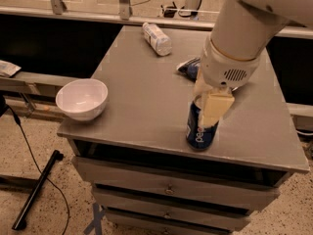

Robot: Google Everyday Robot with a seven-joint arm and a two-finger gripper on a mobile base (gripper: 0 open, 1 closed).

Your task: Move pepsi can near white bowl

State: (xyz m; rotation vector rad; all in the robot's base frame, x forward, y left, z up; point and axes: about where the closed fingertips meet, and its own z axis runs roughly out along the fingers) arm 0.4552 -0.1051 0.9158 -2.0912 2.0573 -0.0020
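The pepsi can (197, 132), dark blue with white lettering, stands upright near the front edge of the grey table (142, 89), right of the middle. My gripper (209, 110) has come down over it from above and covers its top and right side. The big white arm rises up to the right behind it. The white bowl (82, 98) sits at the table's front left corner, well apart from the can.
A clear plastic bottle (156, 38) lies at the back of the table. A blue chip bag (189, 67) lies behind the can, partly hidden by my arm. Drawers (166, 185) are below the tabletop. A black pole (36, 190) lies on the floor at the left.
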